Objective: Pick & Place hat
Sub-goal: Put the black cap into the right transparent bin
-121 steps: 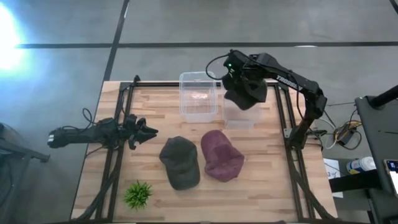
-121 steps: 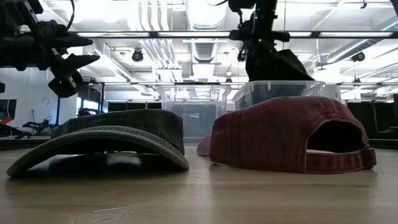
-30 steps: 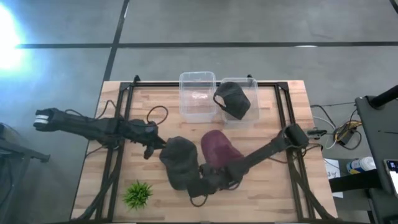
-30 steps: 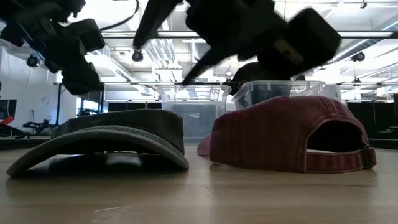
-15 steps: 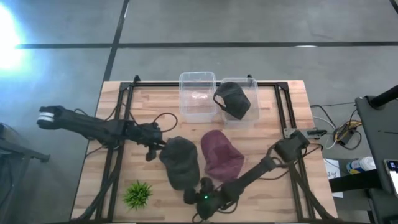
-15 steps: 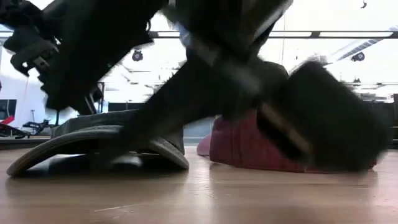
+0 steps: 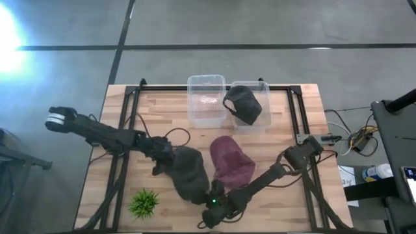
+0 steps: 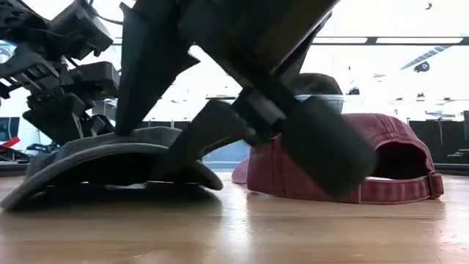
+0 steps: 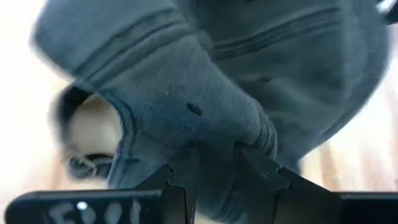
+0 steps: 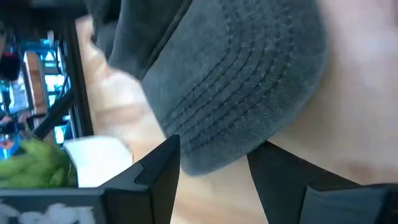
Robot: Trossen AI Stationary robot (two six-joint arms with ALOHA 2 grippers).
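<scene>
A dark grey cap (image 7: 188, 170) lies on its brim and rim on the wooden table, left of a maroon cap (image 7: 232, 162). My left gripper (image 7: 164, 158) is at the grey cap's rear, on its left side, shut on the cloth. My right gripper (image 7: 205, 203) is low at the cap's near end and open. Its two fingers stand on either side of the stitched brim (image 10: 249, 93). In the low view the right arm fills the foreground and hides part of the grey cap (image 8: 95, 158). My left gripper pinches a ridge of the grey cap's crown cloth (image 9: 214, 140) between its two fingers, next to the rear opening (image 9: 87, 124). It comes slanting steeply down from the table's left. The cap stays on the table. My right gripper: I cannot tell whether its fingers touch the brim.
A third dark cap (image 7: 242, 104) lies in the right one of two clear bins (image 7: 260, 83) at the far edge. The left bin (image 7: 207, 81) stands beside it. A small green plant (image 7: 143, 203) sits near the front left corner, close to the right gripper.
My right gripper has swung from over the right clear bin toward the near edge and come down low at the grey cap's brim. My left gripper has reached rightward from beside the grey cap onto its rear.
</scene>
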